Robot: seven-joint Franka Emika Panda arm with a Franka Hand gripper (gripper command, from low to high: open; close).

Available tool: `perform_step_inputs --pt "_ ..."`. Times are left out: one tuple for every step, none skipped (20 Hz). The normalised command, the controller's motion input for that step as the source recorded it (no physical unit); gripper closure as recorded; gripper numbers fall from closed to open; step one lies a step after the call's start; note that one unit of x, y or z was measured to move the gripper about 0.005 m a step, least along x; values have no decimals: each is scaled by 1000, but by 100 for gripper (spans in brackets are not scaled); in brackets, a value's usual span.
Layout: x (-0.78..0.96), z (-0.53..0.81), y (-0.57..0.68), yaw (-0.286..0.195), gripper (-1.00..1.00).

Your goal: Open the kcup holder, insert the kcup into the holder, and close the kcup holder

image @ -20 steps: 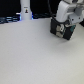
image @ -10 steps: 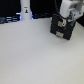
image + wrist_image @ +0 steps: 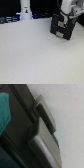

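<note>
The kcup holder (image 3: 60, 28) is a black box with two stacked fronts, standing at the back of the white table toward the exterior view's right. My white arm comes down right above it, and the gripper (image 3: 68, 18) is at the holder's front, by its upper pale handle. Up close in the wrist view, the holder's dark body (image 3: 22, 129) and pale grey edges (image 3: 46, 115) fill the picture. A green patch (image 3: 3, 110) at the picture's border is the covering on my gripper's finger, mostly cut off. The blur hides how the jaws stand and whether they hold anything.
A white bottle-shaped object (image 3: 25, 10) with a blue glow stands at the back toward the exterior view's left, beside dark equipment (image 3: 9, 19). The white tabletop (image 3: 35, 55) stretches out in front of the holder.
The arm has shifted only slightly over the holder; the holder has stayed in place.
</note>
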Motion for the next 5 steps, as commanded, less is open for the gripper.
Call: perform_step_inputs --pt "26 15 -5 1 -100" --pt "32 8 4 -3 -100" --pt "23 9 5 -4 -100" --pt "20 9 5 -3 -100" --pt "22 9 5 -2 -100"
